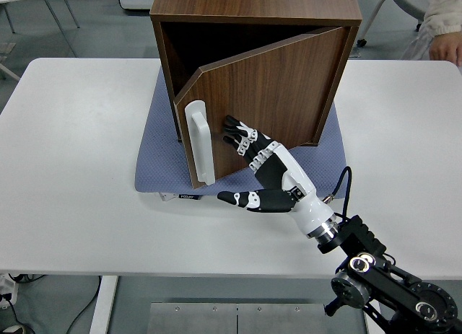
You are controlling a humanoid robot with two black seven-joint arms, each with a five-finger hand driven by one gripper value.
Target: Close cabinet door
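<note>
Closest to the camera, the black right arm (382,283) comes in from the bottom right corner and reaches up and left over the white table (65,204). Its black-and-white five-fingered right hand (263,172) is spread flat, fingers extended and grasping nothing, thumb stretched out low to the left. The fingertips (232,128) press against the outer face of the dark brown wooden cabinet door (271,103), just right of the white upright bar handle (197,143). That door stands partly open, hinged on the right, its free left edge angled out toward the camera. Beneath it lies a blue-grey textured mat (162,157), spread on the table. On the mat stands the dark brown wooden box cabinet (253,6), its interior dark and shadowed. At the far right top edge, a person's hand (446,51) and light sleeve show.
</note>
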